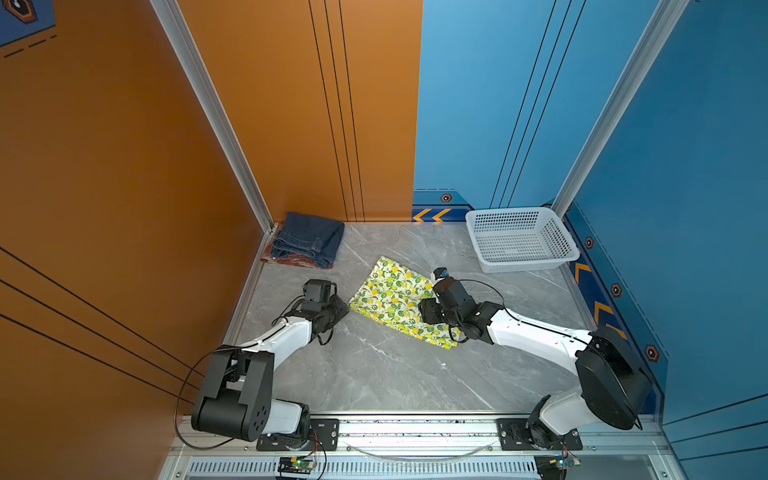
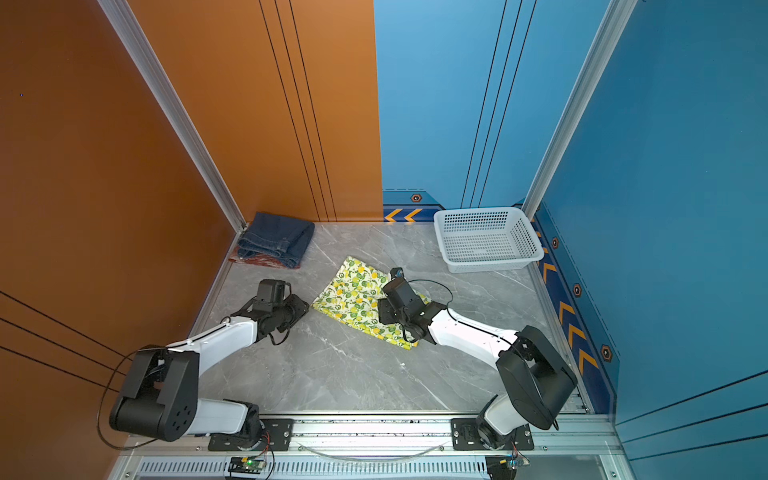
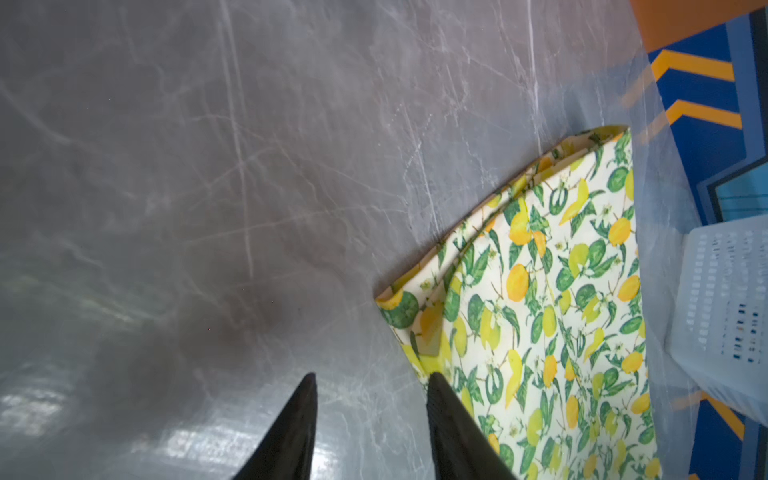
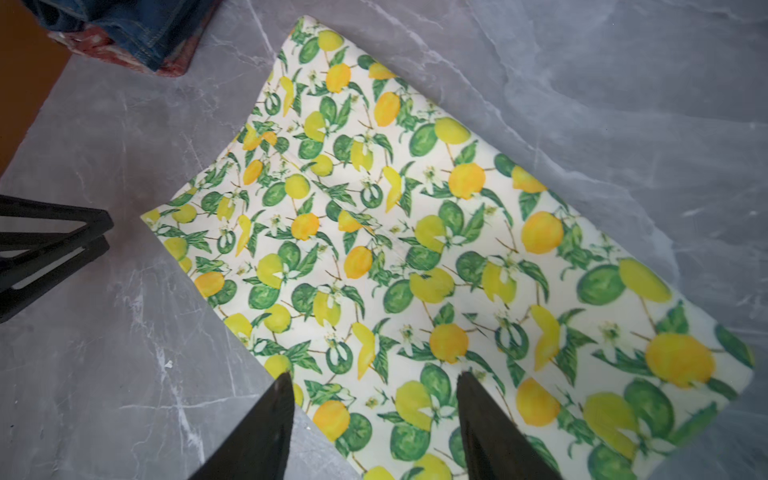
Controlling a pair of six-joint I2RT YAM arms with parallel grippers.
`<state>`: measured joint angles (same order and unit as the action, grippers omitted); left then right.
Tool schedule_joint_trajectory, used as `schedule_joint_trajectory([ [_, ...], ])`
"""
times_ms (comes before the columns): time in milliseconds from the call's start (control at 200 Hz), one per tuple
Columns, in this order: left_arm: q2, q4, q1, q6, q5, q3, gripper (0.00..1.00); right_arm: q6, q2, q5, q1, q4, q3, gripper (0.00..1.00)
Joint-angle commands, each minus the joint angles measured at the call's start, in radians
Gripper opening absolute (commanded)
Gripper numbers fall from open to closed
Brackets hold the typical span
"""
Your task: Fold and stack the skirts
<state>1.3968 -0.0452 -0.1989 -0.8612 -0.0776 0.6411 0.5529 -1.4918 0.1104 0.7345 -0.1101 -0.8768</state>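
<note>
Grey marble tabletop (image 1: 374, 374) held the folded lemon skirt (image 1: 390, 299) mid-scene, left claw (image 3: 371, 376) and right claw (image 4: 374, 376) both parted and empty at its edges; gripping and carrying it onto the denim skirt (image 1: 311, 237) far left looked next.

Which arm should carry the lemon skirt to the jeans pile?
Probably the left. The left gripper is open at the edge of the lemon skirt, and the denim skirt pile lies in the far corner on its side. The right gripper is open above the cloth, farther away.
</note>
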Motion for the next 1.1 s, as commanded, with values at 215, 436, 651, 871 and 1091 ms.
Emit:
schedule_joint_trajectory([
  [215, 0.168, -0.134, -0.185, 0.146, 0.097, 0.226, 0.49, 0.141, 0.037, 0.022, -0.025, -0.055, 0.095, 0.64],
  [436, 0.245, -0.234, -0.26, 0.217, 0.148, 0.322, 0.47, 0.152, 0.087, 0.049, -0.059, -0.087, 0.133, 0.63],
  [651, 0.158, -0.251, -0.222, 0.185, 0.149, 0.248, 0.51, 0.16, 0.186, 0.102, -0.071, -0.167, 0.181, 0.63],
  [871, 0.105, -0.172, -0.116, 0.128, 0.076, 0.148, 0.53, 0.183, 0.255, 0.103, -0.071, -0.196, 0.241, 0.63],
  [1091, 0.169, -0.062, -0.071, 0.083, 0.005, 0.144, 0.52, 0.193, 0.287, 0.089, -0.06, -0.206, 0.273, 0.63],
])
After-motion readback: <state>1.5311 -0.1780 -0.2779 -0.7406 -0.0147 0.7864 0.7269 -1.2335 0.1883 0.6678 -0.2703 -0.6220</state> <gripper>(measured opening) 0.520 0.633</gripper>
